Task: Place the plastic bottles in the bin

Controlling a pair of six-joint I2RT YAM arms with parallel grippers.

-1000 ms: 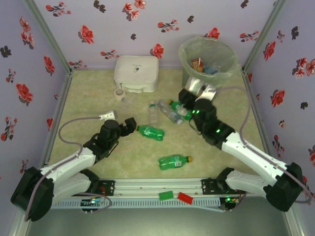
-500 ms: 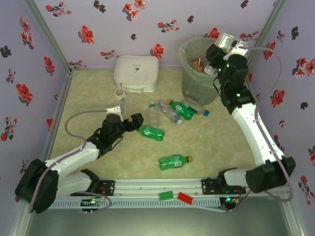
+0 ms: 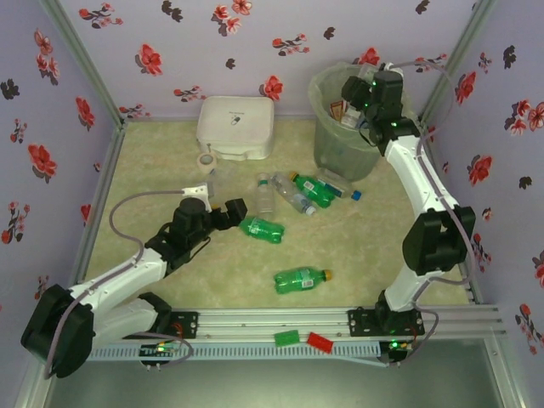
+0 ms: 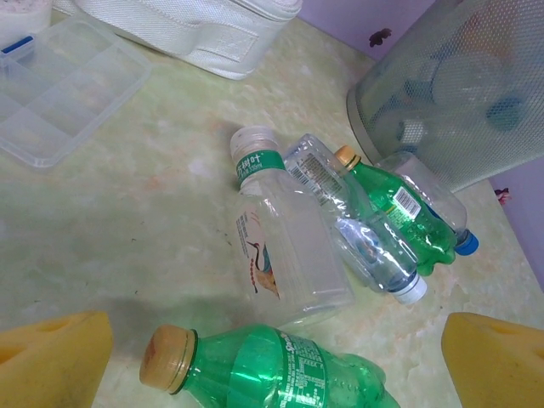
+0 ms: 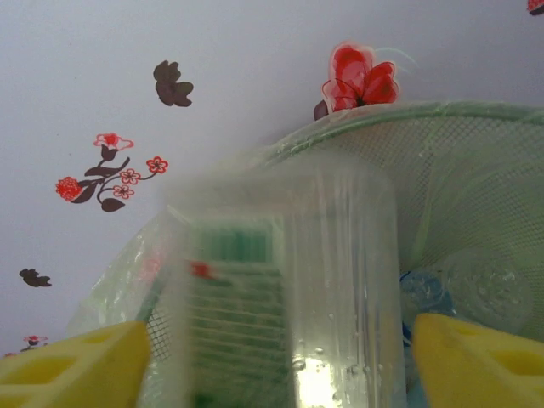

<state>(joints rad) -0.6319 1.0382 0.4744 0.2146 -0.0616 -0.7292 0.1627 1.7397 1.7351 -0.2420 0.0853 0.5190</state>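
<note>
While my left arm has hardly budged in the last second, the left gripper (image 3: pixel 235 212) sits spread wide and holds nothing. It is just beside a green bottle (image 3: pixel 260 229) that lies left to right, cap toward the fingers.

Counting the mat: three green bottles, three clear. The front green bottle (image 3: pixel 299 279) lies crosswise, orange cap pointing right. In the middle, one clear bottle (image 3: pixel 265 195) points its cap at the far wall, and the other three lie slanted side by side.

Big change on the right: that arm was down at the cluster and is now up over the bin (image 3: pixel 327 144). The right gripper (image 5: pixel 272 361) is spread, with a seventh bottle (image 5: pixel 340 280), clear and blurred, lengthwise between the pads above the bin's mouth.
</note>
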